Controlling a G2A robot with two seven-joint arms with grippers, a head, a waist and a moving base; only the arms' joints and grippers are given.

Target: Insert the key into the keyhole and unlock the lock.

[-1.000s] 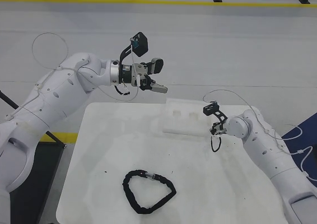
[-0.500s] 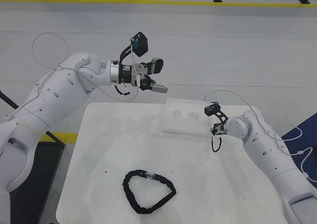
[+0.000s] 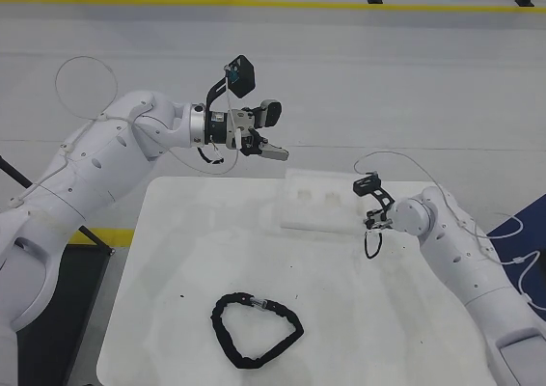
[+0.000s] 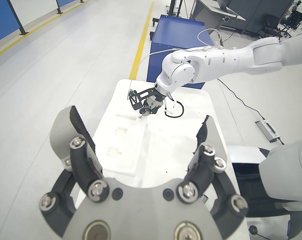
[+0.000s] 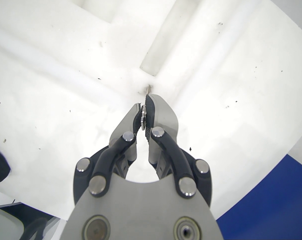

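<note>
Two fingers of the right gripper (image 5: 143, 102) are pressed tight on the key (image 5: 142, 117). They pinch its flat head from both sides. The key's thin tip pokes out in front, right at a little dent in the foam tray (image 5: 65, 58), near one of the tray's cut-out slots. I cannot tell if the tip is touching the foam or stuck in it.

The left gripper (image 4: 139, 114) hangs in the air off one end of the foam tray. Its fingers are spread wide and hold nothing.

The chain lock (image 3: 254, 330) lies in a loop on the table (image 3: 186, 280), well apart from the foam tray, on the robot's side of it. It has a shiny bit where the ends join. The keyhole is too small for me to see.

I think the key is tiny, light, hard and a bit slippery. A grip on the flat head is best, so the long part stays free to go in. If it twists in the fingers, it will miss the hole.

I think the chain is heavy but floppy, with a soft black cover. It could slide when I push the key. I would hold it by the hard shiny part, next to the hole, not by the bendy loop.
</note>
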